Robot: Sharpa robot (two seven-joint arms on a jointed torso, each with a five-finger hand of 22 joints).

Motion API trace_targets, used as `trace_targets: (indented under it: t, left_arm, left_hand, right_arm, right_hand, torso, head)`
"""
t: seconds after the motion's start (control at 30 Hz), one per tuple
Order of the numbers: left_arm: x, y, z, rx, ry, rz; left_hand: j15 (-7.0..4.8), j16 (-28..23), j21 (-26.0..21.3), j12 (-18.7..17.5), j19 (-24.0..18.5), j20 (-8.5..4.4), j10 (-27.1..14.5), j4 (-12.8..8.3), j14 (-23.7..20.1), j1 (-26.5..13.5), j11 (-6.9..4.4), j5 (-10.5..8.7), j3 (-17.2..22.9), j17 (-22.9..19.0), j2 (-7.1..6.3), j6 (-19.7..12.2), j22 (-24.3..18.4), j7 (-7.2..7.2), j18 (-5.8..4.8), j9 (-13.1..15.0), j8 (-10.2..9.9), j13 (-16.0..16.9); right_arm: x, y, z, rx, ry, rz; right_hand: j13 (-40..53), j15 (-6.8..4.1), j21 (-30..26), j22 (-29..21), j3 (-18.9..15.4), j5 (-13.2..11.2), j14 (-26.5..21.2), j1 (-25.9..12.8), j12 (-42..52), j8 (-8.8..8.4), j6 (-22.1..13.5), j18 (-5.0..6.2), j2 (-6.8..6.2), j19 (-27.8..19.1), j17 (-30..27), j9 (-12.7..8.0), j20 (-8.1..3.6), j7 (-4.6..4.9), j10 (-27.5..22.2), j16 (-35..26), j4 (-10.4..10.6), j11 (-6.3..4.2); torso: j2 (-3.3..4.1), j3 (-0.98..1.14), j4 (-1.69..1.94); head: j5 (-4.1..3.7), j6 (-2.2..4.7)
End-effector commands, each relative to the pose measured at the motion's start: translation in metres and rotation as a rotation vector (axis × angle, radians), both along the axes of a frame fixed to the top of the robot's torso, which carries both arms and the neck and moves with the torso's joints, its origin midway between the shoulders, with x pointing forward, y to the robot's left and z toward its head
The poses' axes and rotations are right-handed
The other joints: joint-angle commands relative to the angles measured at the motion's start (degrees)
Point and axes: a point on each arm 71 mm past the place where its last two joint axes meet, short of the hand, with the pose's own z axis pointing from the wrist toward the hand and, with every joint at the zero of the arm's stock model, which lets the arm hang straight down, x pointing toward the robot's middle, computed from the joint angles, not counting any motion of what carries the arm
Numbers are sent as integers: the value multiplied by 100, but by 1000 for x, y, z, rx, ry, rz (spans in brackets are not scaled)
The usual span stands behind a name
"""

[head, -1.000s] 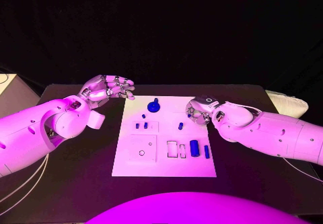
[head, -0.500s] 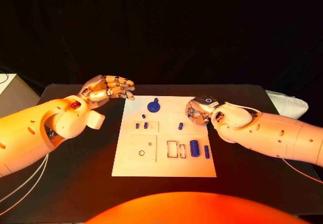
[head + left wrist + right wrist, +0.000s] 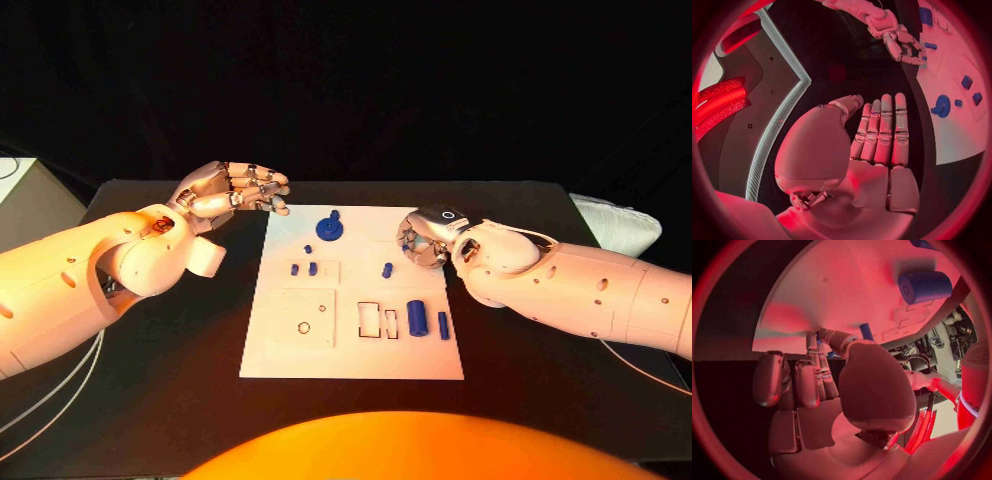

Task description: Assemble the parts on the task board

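The white task board (image 3: 286,352) lies in the middle of the table. On it are a blue gear with a peg (image 3: 330,228), two small blue parts (image 3: 303,269), a small peg (image 3: 387,269), a blue cylinder (image 3: 417,317) and a slim blue part (image 3: 443,324). My right hand (image 3: 424,241) hangs curled over the board's right edge, beside the small peg. In the right wrist view its thumb and a fingertip meet on a bit of blue (image 3: 819,338), with the cylinder (image 3: 924,286) beyond. My left hand (image 3: 232,189) is raised off the board's far left corner and holds nothing. Its fingers (image 3: 882,131) are partly bent.
Two rectangular slots (image 3: 378,321) and a ring-shaped hole (image 3: 304,327) sit in the near half of the board. Black table (image 3: 173,350) surrounds the board on all sides. The left wrist view also shows the gear (image 3: 942,106) and my right hand (image 3: 898,39).
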Motion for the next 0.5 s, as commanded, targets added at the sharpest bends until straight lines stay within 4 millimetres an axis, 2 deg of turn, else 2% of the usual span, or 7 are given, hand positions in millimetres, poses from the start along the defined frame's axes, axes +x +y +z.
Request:
trace_targets:
  t: [0.03,0.17,0.5]
  left_arm:
    - [-1,-2,1,-3,-4,-13]
    - [-1,-2,0,-2,-3,-13]
    - [0,0,-1,1,-1,-7]
  left_hand:
    - [-4,-31,-33,-31,35,7,6,-43,45,81,19,-7,10,8,3,21,-5,20,22,-10,-30,-8]
    - [-4,-42,-31,-36,38,4,9,-58,48,96,19,-5,14,12,11,23,-3,21,21,-12,-32,-9]
    - [-5,-59,-26,-46,40,-1,12,-82,53,117,21,-3,18,17,18,27,1,23,19,-14,-35,-11]
  right_arm:
    - [-2,4,-2,35,8,-9]
    - [-2,3,0,54,-5,-23]
    - [-4,0,6,95,-34,-33]
  right_hand:
    - [-7,-42,84,731,99,47,236,111,-17,53,54,-100,204,148,25,42,-50,5,89,6,-80,-15]
    - [-5,-51,116,751,185,23,236,138,-22,76,67,-106,268,157,13,76,-60,-1,151,-1,-148,-25]
    - [-6,-54,122,756,216,-12,232,139,-29,85,72,-106,279,158,-7,91,-64,-5,170,-16,-179,-29]
  torso:
    - [-3,1,-1]
    - [-2,4,-1]
    - [-2,2,-4]
  head:
    - [6,-1]
    - [4,-1]
    - [19,-1]
